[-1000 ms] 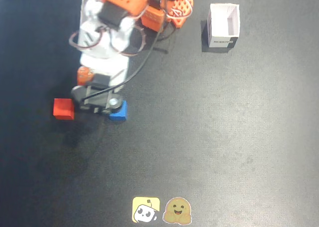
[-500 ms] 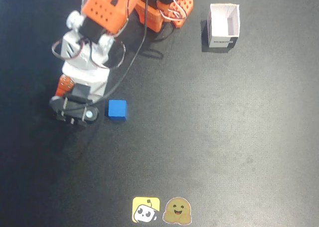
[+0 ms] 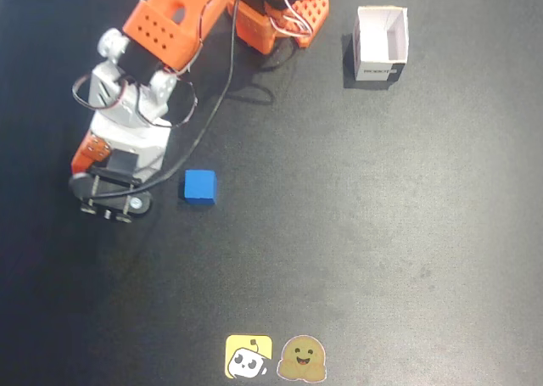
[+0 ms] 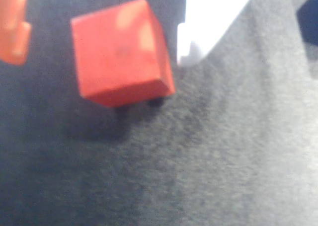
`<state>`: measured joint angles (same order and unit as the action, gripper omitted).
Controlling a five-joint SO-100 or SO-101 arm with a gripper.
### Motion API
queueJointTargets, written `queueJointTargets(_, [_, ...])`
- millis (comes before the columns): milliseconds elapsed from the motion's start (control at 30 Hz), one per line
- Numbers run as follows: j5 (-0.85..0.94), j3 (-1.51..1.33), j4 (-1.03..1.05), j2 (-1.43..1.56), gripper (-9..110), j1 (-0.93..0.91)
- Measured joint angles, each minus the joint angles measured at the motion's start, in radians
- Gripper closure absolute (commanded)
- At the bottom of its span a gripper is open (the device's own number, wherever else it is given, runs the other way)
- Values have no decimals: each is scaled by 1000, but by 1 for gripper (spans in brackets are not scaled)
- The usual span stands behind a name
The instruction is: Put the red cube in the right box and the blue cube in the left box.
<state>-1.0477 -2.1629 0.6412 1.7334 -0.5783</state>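
Black mat [image 3: 382,233] wide open – red cube [image 4: 119,52] btwn fingers [image 4: 208,22].

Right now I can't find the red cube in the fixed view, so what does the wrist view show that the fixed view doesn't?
Only the wrist view shows the red cube, lying between the gripper fingers. Only the fixed view shows a white box and two stickers. Both show the blue cube and the dark table.
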Motion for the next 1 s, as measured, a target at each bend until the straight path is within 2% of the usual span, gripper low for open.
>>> queueJointTargets(1000, [75,55,-61,-164,77,-21])
